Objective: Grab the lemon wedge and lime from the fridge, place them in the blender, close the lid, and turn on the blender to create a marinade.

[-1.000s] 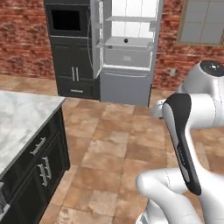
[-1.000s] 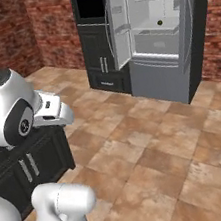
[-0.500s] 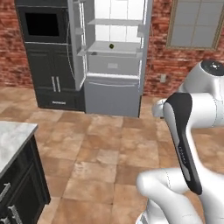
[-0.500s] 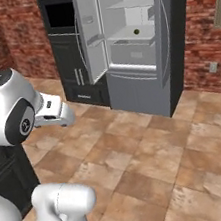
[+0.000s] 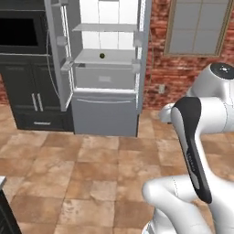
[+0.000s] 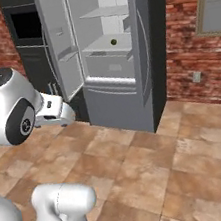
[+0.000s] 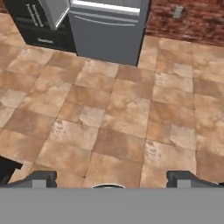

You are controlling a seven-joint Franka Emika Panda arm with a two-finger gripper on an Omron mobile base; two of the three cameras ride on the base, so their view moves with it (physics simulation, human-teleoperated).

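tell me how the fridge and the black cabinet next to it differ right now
The fridge is pale grey; the cabinet is black. The fridge's upper door stands open, showing white shelves with a lime on one; the cabinet's two doors are shut. The fridge's lower front is one plain drawer; the cabinet has an oven window above its handled doors. Both are tall, stand on the tiled floor and back onto the brick wall.

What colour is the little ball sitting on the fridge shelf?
The small round lime is dark green, clearest in the left base view.
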